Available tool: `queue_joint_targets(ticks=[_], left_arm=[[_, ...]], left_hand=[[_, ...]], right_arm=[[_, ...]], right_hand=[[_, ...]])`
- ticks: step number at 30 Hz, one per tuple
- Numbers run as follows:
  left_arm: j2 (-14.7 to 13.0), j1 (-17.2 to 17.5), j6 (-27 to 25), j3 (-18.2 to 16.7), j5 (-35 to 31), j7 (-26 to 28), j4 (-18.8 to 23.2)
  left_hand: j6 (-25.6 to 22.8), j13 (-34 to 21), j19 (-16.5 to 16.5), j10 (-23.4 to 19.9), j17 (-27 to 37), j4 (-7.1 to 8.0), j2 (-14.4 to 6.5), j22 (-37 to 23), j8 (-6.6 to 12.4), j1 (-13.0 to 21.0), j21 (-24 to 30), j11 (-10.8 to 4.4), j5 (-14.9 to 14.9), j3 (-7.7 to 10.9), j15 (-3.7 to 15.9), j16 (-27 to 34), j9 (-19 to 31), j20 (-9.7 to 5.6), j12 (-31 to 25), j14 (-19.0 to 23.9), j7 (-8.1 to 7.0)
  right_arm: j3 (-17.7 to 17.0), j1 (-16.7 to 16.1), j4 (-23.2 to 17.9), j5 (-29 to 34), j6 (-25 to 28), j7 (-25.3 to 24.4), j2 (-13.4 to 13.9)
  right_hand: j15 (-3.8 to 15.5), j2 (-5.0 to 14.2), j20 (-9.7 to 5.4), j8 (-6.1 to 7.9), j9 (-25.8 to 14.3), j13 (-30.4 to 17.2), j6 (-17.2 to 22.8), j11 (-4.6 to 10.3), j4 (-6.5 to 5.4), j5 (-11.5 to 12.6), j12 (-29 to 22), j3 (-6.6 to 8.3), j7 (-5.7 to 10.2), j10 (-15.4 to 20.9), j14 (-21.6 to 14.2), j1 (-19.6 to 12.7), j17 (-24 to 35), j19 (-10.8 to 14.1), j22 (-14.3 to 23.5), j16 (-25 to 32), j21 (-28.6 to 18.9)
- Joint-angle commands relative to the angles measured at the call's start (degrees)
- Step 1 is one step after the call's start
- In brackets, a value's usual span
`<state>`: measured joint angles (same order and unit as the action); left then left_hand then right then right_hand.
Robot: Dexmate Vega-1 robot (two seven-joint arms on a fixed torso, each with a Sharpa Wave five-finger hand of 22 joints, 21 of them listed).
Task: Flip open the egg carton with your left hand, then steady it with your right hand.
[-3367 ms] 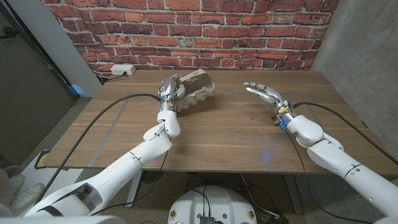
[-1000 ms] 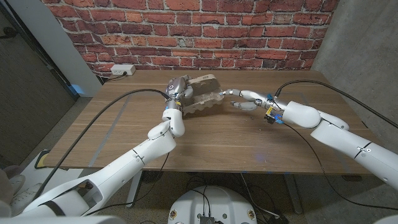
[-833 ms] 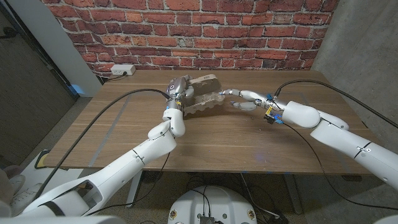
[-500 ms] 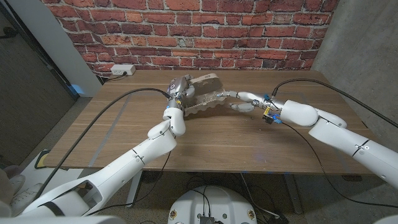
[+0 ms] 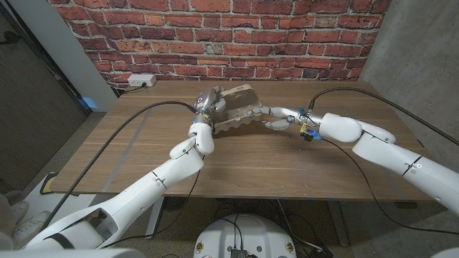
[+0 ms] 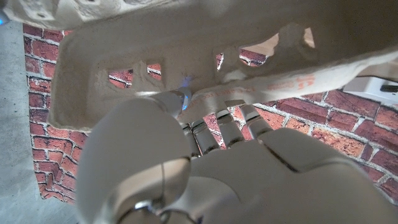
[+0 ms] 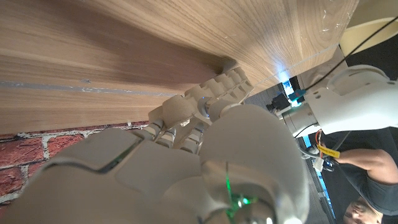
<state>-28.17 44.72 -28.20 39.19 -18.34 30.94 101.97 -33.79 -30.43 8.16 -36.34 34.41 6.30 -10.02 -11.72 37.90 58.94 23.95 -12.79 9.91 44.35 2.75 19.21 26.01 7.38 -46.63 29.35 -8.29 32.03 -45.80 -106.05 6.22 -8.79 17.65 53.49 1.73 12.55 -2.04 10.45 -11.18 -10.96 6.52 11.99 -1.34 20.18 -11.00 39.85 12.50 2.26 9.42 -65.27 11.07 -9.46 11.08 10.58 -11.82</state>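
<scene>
Toward the far middle of the wooden table (image 5: pixel 287 168), the egg carton (image 5: pixel 233 107) is held partly opened, its lid raised and leaning back while the tray part is held up above the tabletop. The left hand (image 5: pixel 206 102) is working at the carton's left end, its fingers (image 6: pixel 227 127) tucked up under the lid's edge and clamped on it, as the left wrist view shows from close by. The right hand (image 5: pixel 276 116) is reaching in from the other side, its fingers stretched toward the tray's right end and seemingly touching it; from the head view and the right wrist view I cannot tell whether those fingers are closing on the cardboard or only pressing against it.

Judging by its look, the carton is moulded pulp: light, fairly stiff along its ridges but easy to crush or tear at thin edges and at the hinge. Being so light, it is likely to shift or tip in the hand as the lid swings back, which is why the tray needs holding steady. The lid is best taken along its front lip, and the tray is best pressed on its outer rim or a cup wall, gently, since hard squeezing would dent it.
</scene>
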Motion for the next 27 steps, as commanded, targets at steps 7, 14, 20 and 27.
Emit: queue_joint_targets(ticks=[7, 14, 20, 27], left_arm=[[0.0, 1.8, 0.7, -5.8, 11.8, -3.8, 5.3], [-1.7, 2.0, -0.6, -7.6, 15.3, -5.6, 9.2], [-3.4, 2.6, -0.4, -8.4, 16.7, -5.6, 11.0], [-4.6, 3.2, -3.1, -9.2, 19.4, -6.6, 12.3]], left_hand=[[-2.3, 0.4, 0.4, -4.3, -0.3, -1.26, -1.3, 0.0, 0.08, -0.8, 0.5, 1.01, 0.0, -0.1, 7.84, -0.2, -0.5, 0.02, -1.3, 2.0, 0.89], [-3.5, 0.8, 0.5, -5.9, -0.7, -1.93, -1.2, 0.0, 0.15, -0.7, 0.7, 1.17, 0.2, -0.38, 7.68, -0.5, -0.9, 0.02, -2.0, 2.6, 1.81], [-6.3, 2.0, 1.0, -11.3, -2.6, -2.99, -0.1, 0.1, 0.22, -1.3, 1.0, 1.7, 0.8, -0.75, 7.89, -1.4, -2.0, -0.03, -4.2, 5.3, 2.78], [-7.7, 5.0, 1.8, -17.9, -4.9, -3.16, 1.1, 0.3, -0.94, -3.7, 1.4, 2.16, 1.7, -0.98, 8.51, -2.5, -3.7, -0.1, -5.3, 9.1, 3.57]], right_arm=[[2.6, 1.9, 4.5, 4.8, 2.0, -2.2, -2.4], [3.1, 2.5, 8.5, 4.8, -0.7, -4.1, -3.5], [3.5, 2.8, 10.5, 4.9, -1.6, -5.0, -4.1], [4.1, 3.1, 10.9, 5.5, -2.4, -5.1, -4.4]], right_hand=[[6.7, -0.18, -2.26, 3.57, -0.2, -0.4, 11.6, 0.15, -1.47, 0.9, -3.1, 0.42, 0.0, 6.8, 4.3, -1.4, -0.1, -2.5, 0.2, 1.5, -1.5], [7.82, -0.23, -2.58, 4.78, -0.4, -0.5, 18.0, 0.34, -1.48, 0.8, -4.6, -0.06, 0.12, 11.5, 1.6, -2.0, -0.3, -0.9, 0.1, 2.0, -2.2], [8.28, -0.2, -2.6, 6.27, -1.1, -0.6, 23.8, 0.44, -1.37, 0.5, -4.9, -0.49, 0.19, 13.0, 0.6, -2.5, -0.4, -0.2, 0.1, 1.9, -2.4], [8.41, -0.12, -2.75, 7.32, -1.9, -0.6, 26.9, 0.46, -1.43, 0.4, -5.0, -0.72, 0.19, 13.5, -0.3, -2.7, -0.4, 0.4, 0.1, 2.0, -2.6]])
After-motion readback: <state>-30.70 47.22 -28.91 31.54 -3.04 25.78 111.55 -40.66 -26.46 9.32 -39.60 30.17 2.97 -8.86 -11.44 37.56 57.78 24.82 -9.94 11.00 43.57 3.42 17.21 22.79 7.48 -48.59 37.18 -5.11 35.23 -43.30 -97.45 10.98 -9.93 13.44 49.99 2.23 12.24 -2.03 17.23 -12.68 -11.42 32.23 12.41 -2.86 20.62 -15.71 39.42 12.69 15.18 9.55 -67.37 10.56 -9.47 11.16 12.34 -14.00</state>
